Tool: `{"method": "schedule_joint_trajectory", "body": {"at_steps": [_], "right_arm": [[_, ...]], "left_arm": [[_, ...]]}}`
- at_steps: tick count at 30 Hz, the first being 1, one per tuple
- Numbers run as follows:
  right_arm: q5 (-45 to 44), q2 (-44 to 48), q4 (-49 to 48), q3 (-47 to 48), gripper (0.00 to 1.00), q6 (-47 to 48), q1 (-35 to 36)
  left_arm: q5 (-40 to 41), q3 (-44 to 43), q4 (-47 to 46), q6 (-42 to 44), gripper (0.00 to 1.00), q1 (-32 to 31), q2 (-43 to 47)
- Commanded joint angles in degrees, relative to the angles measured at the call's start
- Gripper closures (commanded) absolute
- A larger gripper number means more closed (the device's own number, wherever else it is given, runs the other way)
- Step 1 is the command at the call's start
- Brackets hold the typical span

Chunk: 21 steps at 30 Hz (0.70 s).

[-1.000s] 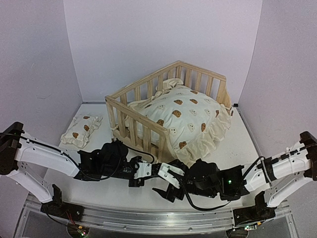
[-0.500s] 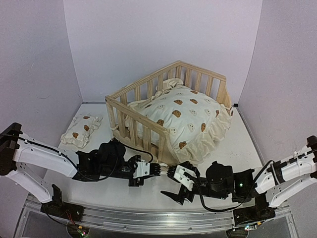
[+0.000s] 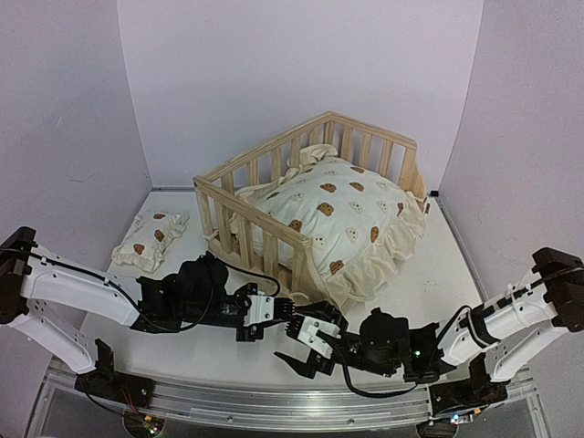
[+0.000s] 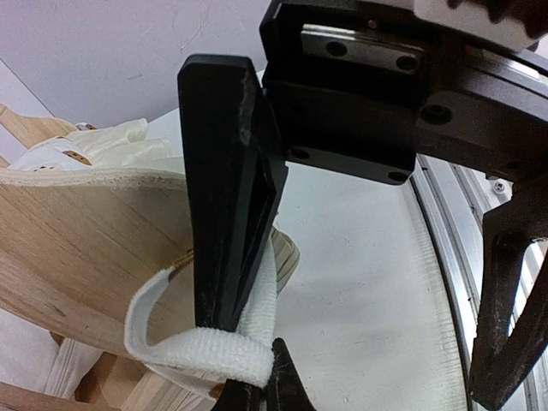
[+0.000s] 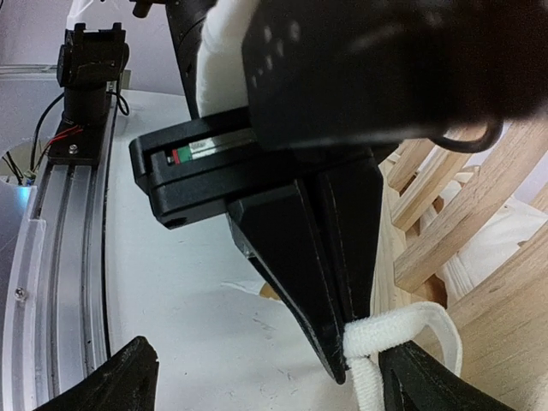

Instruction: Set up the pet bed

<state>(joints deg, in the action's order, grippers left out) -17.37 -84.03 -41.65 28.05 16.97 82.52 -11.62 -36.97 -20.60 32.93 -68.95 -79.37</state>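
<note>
Left wrist view shows my left gripper (image 4: 244,355) clamped tight on the cushion's white tie (image 4: 193,351), right beside the pine frame (image 3: 260,228) at its front corner. The bear-print cushion (image 3: 342,214) lies inside the frame, mid-table. My right gripper (image 3: 306,349) stands wide and empty, straddling the left fingers; I'd close it only on the tie's loose end, holding the strap taut.

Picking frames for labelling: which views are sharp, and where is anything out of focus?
Top external: evenly lit, sharp, cushion clear. Left wrist: white tie crisp. Right wrist: tie sharp, but a dark blurred mass fills the top.
</note>
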Motion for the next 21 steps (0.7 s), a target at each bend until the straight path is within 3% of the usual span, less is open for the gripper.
{"method": "schedule_joint_trajectory", "body": {"at_steps": [1, 5, 8, 16, 21], "right_arm": [[-5.6, 0.5, -6.4, 1.8, 0.09, 2.4, 1.5], [-6.9, 0.7, -3.9, 1.9, 0.10, 2.3, 2.1], [-10.0, 2.5, 3.1, 2.5, 0.10, 0.6, 4.0], [-8.8, 14.4, 12.4, -1.3, 0.11, -7.0, 5.3], [-5.6, 13.4, 11.6, 0.6, 0.11, -0.5, 5.3]], "left_arm": [[-3.3, 0.2, -1.9, -0.5, 1.00, -0.5, 0.8], [-3.9, 0.1, -1.9, -0.6, 1.00, -0.3, 0.4], [-3.6, -0.1, -1.9, -1.2, 1.00, -0.1, -0.3], [-3.5, 0.1, -1.9, -2.5, 1.00, 0.6, -0.8], [-5.3, -0.2, -1.9, -2.9, 1.00, 0.9, -1.2]]}}
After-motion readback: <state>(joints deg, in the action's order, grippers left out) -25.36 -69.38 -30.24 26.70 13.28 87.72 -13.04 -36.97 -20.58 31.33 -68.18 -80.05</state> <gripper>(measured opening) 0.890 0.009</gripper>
